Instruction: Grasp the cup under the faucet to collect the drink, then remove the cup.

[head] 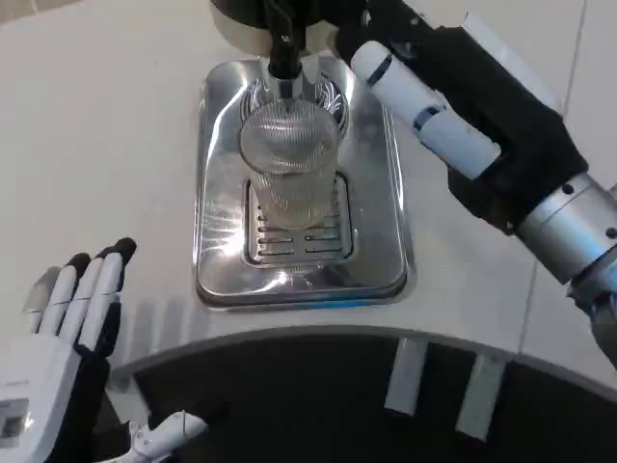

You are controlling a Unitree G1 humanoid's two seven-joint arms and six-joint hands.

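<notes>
Left robot hand (67, 318) empty, fingers spread, over white table (96, 145) beside steel drip tray (217, 280)

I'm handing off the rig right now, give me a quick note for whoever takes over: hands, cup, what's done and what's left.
Left hand: open, fingers apart, over the table's near left, holding nothing.
Right hand: up beside the faucet, right of the cup; its fingers are mostly hidden, so contact with the faucet can't be told.
Cup: clear, ribbed, upright on the drip tray grate, under the faucet, not gripped.
Done: cup is placed under the faucet.
Left: collect the drink, then remove the cup.
</notes>
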